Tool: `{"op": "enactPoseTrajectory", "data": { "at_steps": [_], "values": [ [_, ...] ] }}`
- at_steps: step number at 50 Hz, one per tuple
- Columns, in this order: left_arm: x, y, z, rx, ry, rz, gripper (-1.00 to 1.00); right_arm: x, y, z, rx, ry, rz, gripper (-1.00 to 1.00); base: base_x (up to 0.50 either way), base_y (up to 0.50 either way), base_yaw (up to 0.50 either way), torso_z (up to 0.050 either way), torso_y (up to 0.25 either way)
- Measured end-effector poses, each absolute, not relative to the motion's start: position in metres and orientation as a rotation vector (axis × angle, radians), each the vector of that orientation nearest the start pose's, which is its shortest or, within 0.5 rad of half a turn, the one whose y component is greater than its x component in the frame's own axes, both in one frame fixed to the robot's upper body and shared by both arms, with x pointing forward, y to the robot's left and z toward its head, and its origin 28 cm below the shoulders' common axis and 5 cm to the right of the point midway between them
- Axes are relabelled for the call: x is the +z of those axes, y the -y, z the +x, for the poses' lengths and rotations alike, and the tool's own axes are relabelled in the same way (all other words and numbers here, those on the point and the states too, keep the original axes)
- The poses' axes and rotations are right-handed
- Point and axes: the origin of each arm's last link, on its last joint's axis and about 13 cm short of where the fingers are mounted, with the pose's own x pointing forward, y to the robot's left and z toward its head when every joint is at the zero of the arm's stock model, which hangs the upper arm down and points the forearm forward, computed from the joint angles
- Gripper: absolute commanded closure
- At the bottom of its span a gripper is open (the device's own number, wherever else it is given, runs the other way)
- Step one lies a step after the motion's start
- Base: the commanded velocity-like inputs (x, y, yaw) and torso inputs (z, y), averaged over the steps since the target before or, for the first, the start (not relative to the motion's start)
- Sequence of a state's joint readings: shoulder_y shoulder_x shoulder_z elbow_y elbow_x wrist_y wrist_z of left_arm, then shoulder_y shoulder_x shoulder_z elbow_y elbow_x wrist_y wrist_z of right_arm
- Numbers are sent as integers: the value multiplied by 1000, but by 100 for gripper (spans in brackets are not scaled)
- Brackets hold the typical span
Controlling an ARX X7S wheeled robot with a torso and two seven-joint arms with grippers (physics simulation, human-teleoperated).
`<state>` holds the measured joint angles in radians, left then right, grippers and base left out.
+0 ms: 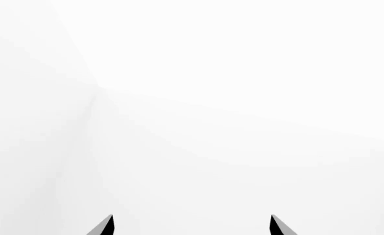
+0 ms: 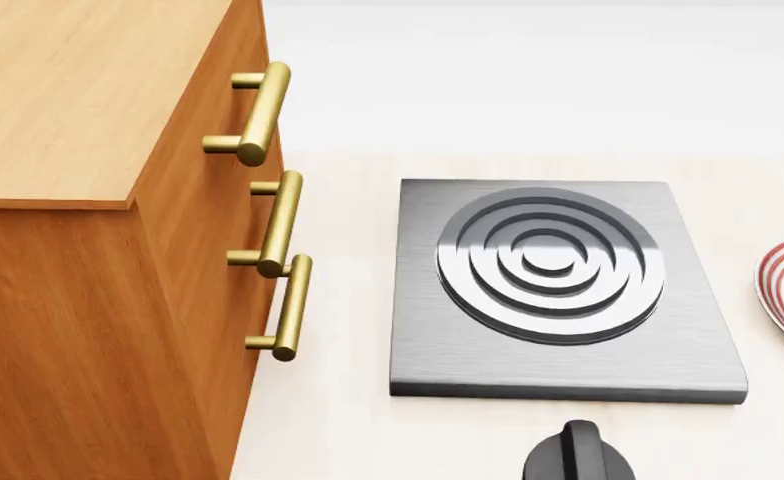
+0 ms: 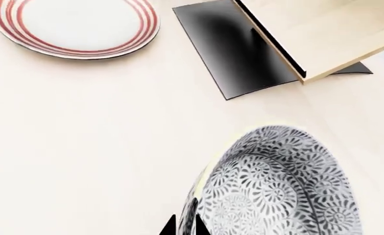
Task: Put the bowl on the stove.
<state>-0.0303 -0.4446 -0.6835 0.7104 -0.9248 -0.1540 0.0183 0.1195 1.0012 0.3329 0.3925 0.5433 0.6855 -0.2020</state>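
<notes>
Right wrist view: the bowl [image 3: 280, 188], its rim clamped between the right gripper [image 3: 184, 226] fingertips, hangs over pale counter [image 3: 100, 147], the stove [image 3: 234, 49] showing only in the head view, beside the wooden cabinet [image 3: 323, 29]. Left gripper [image 1: 192, 226], jaws apart, faces blank white. A red-ringed plate [image 3: 74, 24] sits near the stove.

No readable text, label, brand, number or sign appears on anything.

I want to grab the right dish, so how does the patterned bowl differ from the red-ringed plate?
The small deep grey-blue floral bowl is patterned all over; the flat white plate has only red rings near its rim. The right gripper pinches the bowl's rim; the plate lies untouched. Both are round.
</notes>
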Motion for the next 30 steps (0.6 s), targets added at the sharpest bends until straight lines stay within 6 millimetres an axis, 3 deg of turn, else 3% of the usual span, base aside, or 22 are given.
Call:
{"op": "enactPoseTrajectory", "data": {
  "at_steps": [13, 30],
  "values": [
    [215, -341, 157, 35, 819, -201, -100, 168, 405, 168, -340, -471, -159, 100, 0, 0, 0, 0, 0],
    [214, -341, 158, 33, 816, -206, -100, 234, 366, 220, -130, -299, -227, 100, 0, 0, 0, 0, 0]
  ]
}}
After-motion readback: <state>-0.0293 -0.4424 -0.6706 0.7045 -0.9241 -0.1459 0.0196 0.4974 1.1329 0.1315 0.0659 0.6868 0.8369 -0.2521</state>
